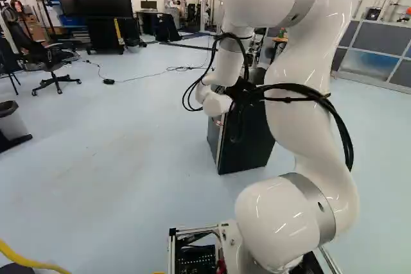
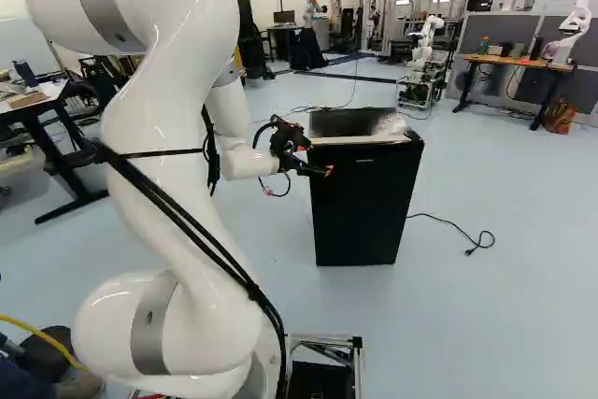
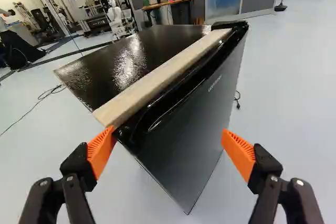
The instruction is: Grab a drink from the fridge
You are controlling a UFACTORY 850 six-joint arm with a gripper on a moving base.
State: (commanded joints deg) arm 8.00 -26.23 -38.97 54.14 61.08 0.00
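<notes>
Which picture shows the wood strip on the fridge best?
The wrist view: the wooden strip looks big and close atop the fridge. In the right base view it's thin and small; in the left base view I can't see it.

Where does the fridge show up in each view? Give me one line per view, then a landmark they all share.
Left base view: the fridge is just right of the middle, its upper part partly hidden by the arm.
Right base view: right of the middle, beside the arm, standing upright on the floor.
Wrist view: ahead of the open hand, between and beyond its two fingers.
Shared landmark: the grey partition in the background.
</notes>
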